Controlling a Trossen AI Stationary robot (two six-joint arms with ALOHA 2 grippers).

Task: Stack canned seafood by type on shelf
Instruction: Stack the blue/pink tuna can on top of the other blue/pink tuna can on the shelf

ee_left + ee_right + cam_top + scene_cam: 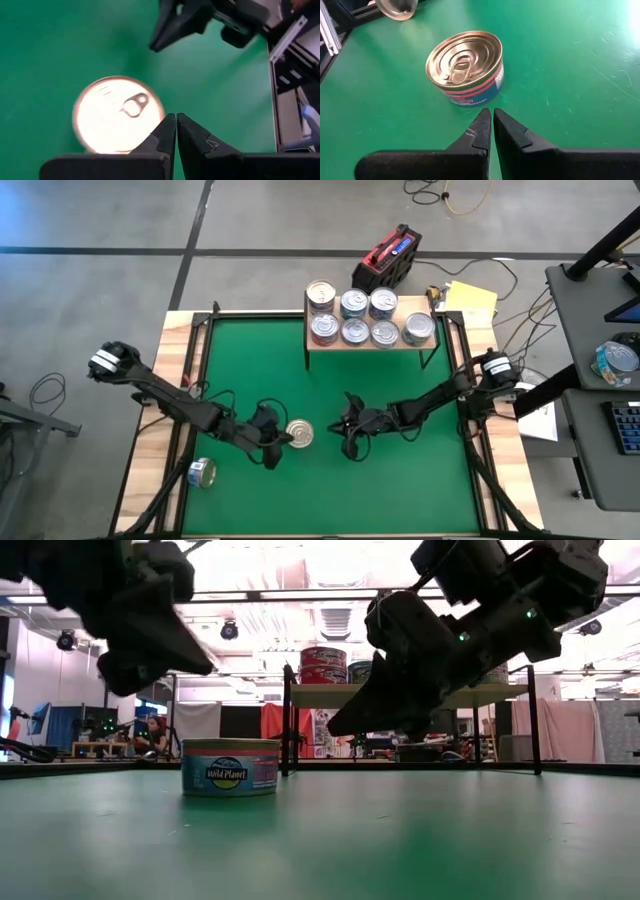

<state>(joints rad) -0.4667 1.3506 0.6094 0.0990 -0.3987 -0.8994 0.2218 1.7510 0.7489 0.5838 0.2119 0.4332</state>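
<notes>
A can of seafood (299,433) with a gold pull-tab lid and a blue and pink label stands upright on the green mat (400,490), seen also as the can (466,67), (118,114), (231,767). My left gripper (277,443) is shut, just left of it and a little above (175,122). My right gripper (350,442) is shut, a short way to the can's right, slanting down toward it (491,117). Neither touches it. The shelf (370,346) at the mat's far edge bears several cans (355,331). Another can (202,473) lies at the mat's near left edge.
Black frame rails (190,410) run along the mat's left and right sides. A red and black box (388,258) and yellow papers (470,302) lie behind the shelf. Bare green mat stretches between the shelf and the two grippers, and toward the near edge.
</notes>
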